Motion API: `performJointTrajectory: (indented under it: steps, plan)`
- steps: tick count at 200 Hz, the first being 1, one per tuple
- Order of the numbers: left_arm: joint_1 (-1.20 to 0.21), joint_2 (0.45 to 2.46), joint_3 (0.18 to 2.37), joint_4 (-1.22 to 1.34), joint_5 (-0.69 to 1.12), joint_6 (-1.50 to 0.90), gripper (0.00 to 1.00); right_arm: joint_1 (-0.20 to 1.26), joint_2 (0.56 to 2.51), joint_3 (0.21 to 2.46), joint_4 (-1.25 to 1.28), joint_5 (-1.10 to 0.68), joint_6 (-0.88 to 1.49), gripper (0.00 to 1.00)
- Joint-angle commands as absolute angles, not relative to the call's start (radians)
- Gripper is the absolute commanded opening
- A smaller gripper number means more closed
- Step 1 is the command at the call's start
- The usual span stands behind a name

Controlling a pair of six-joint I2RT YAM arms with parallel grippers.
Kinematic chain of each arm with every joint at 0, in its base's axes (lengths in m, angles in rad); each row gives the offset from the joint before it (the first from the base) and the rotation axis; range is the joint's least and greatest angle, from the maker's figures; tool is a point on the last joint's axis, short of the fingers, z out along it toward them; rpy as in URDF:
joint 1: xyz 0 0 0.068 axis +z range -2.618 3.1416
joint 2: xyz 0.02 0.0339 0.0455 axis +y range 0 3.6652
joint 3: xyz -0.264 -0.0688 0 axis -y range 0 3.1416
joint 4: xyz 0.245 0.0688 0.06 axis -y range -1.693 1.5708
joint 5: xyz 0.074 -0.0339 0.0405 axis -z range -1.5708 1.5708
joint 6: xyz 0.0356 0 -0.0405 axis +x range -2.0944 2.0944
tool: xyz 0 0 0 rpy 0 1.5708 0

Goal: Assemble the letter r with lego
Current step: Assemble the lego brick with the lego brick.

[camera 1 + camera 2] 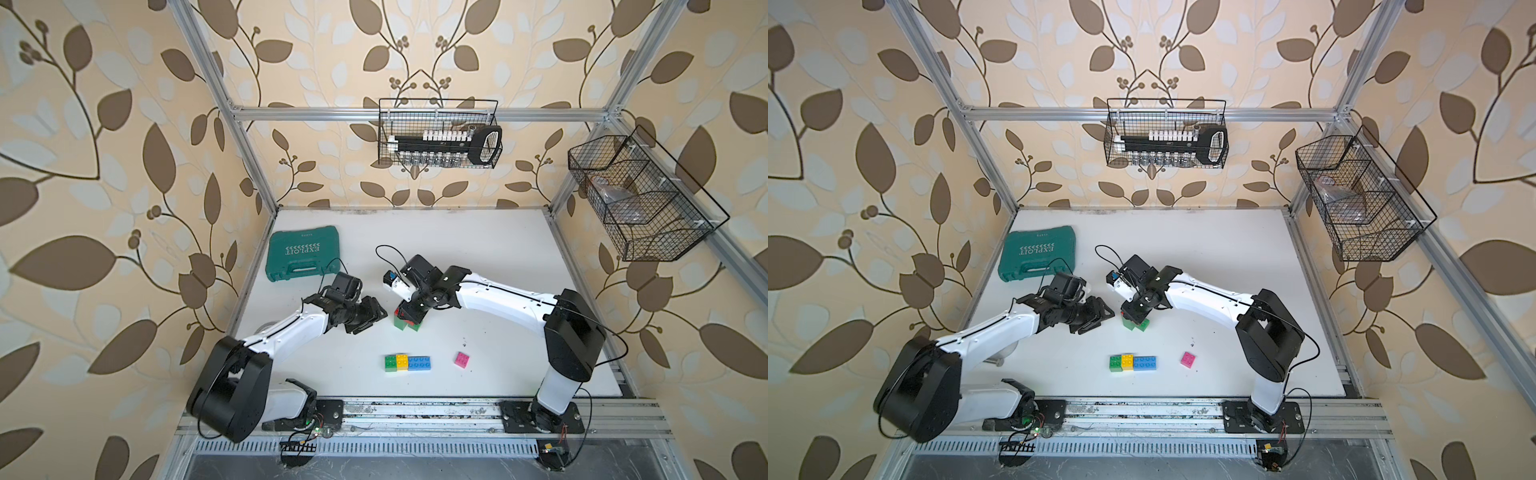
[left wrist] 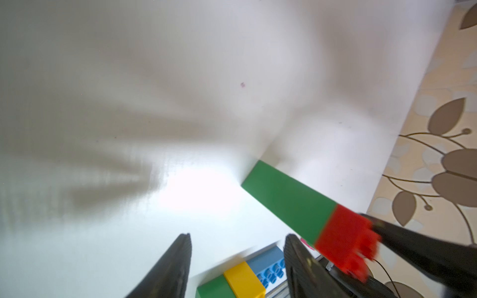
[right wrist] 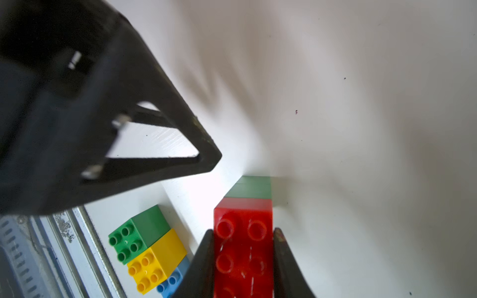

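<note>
Front row: we see a green brick [image 1: 390, 362], yellow brick [image 1: 402, 361] and blue brick [image 1: 419, 363] touching in a line on the table [image 1: 478, 249].
Pink brick [image 1: 461, 359]: alone, right of the row.
Right gripper [image 3: 244, 232]: fingers clamped on the red brick [image 3: 242, 211], which tops the green column [image 3: 251, 188] mid-table.
Left gripper [image 2: 238, 236]: fingers apart, empty, beside the column.
Tool case [image 1: 303, 253]: teal, far left.

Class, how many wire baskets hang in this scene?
2. The back basket hangs on the rear rail; the side basket hangs farther right. None seems hidden.
</note>
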State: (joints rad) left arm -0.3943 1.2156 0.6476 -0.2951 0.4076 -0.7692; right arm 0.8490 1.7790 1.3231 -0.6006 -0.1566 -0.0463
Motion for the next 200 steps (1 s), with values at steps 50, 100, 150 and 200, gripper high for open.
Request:
performJointTrajectory:
  steps: [50,100,150,200]
  plan:
    - [-0.403,1.081,0.631,-0.228,0.535,-0.673,0.78,0.838,1.744,1.236,-0.676,-0.261,-0.184,0.0]
    - [-0.403,1.139,0.586,-0.102,0.678,-0.696,0.73,0.837,1.711,1.206,-0.635,-0.306,-0.227,0.0]
    - [-0.405,1.18,0.558,0.005,0.783,-0.699,0.73,0.837,1.687,1.177,-0.61,-0.327,-0.251,0.0]
    - [-0.463,1.231,0.589,-0.056,0.789,-0.647,0.69,0.839,1.672,1.171,-0.607,-0.323,-0.278,0.0]
